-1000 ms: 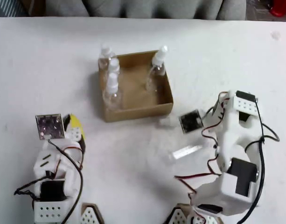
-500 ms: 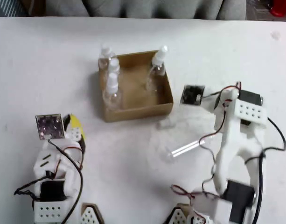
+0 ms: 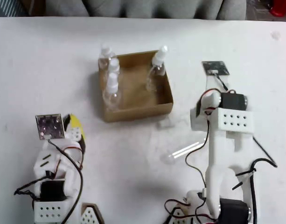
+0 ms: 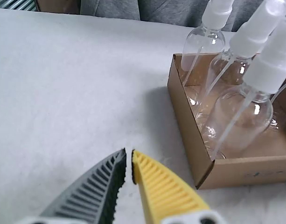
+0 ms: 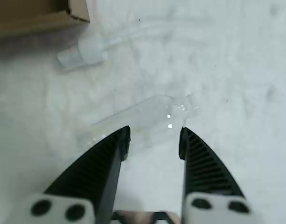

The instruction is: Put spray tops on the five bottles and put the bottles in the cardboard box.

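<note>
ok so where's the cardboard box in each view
high view: cardboard box near the picture's centre, capped bottles standing in it.
left wrist view: its wall ahead of the left hand, same bottles inside.
right wrist view: one corner, beside the loose spray top.
landmark: that spray top lies off the box's corner in the high view too.

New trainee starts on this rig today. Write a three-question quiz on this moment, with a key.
1. How many bottles with spray tops on stand upright at the cardboard box?
2. True or false: the right hand is open.
3. Where is the loose spray top? A: inside the box. B: on the table, near a box corner. C: on the floor.
Key: 1. Four. 2. True. 3. B; the uncapped bottle lies on the table close by.
</note>
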